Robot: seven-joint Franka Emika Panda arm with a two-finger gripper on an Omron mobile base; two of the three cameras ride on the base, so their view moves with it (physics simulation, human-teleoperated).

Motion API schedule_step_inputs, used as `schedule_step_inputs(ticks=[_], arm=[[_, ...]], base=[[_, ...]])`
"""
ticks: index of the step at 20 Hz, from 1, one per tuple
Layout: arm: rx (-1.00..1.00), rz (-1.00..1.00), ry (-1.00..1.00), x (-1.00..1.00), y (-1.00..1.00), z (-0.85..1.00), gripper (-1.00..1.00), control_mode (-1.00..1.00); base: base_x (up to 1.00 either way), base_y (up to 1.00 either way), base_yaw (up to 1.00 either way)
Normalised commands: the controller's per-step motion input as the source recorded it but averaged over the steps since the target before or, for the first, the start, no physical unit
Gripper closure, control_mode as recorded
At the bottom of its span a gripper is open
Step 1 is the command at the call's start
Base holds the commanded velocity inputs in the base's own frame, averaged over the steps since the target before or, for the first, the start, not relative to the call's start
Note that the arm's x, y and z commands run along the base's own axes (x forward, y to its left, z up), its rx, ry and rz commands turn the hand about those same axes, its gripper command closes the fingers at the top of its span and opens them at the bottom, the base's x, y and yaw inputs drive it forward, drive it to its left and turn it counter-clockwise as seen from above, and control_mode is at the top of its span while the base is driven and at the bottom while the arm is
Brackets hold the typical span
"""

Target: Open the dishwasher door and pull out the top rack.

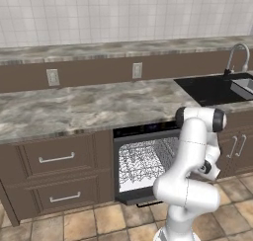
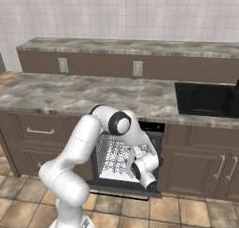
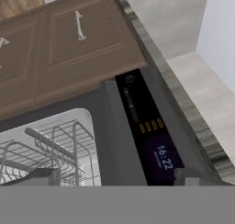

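Observation:
The dishwasher door [image 1: 141, 197] hangs folded down in front of the cavity, its dark edge low above the floor, and it shows again as the dishwasher door [image 2: 120, 190]. Inside sits the top rack [image 1: 143, 161], a pale wire basket with thin tines, seen also as the top rack [image 2: 114, 158] and the top rack [image 3: 48, 145]. My gripper [image 3: 114, 177] is open, with nothing between its fingertips [image 3: 43, 176]. It hovers at the right front of the opening, near the black control strip [image 3: 153, 147] with a lit clock. From the right, the gripper [image 2: 150, 183] hangs just over the door's right corner.
Brown drawers [image 1: 57, 158] flank the dishwasher on the left, cabinet doors [image 2: 219, 166] on the right. A marble counter [image 1: 89, 106] runs above, with a black sink [image 1: 217, 87] and faucet [image 1: 237, 55]. My own arm crosses the opening's right side. Tile floor [image 1: 108, 220] lies below.

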Motion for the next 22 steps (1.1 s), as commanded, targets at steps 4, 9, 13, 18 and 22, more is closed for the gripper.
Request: schedule_step_inputs(ticks=[4, 9, 13, 18, 22], arm=[[0.0, -0.09, 0.06, 0.49, 0.0, -0.22, -1.0, -1.0], [0.0, -0.06, 0.04, 0.31, 0.0, -0.45, -1.0, -1.0], [0.0, -0.06, 0.02, 0.56, 0.0, -0.26, -1.0, -1.0], [0.0, -0.04, 0.04, 0.65, 0.0, -0.02, -1.0, -1.0], [0.0, -0.01, 0.1, 0.56, 0.0, -0.09, -1.0, -1.0]], base=[[0.0, 0.0, 0.0], [0.0, 0.0, 0.0], [0.0, 0.0, 0.0], [0.0, 0.0, 0.0], [0.0, 0.0, 0.0]])
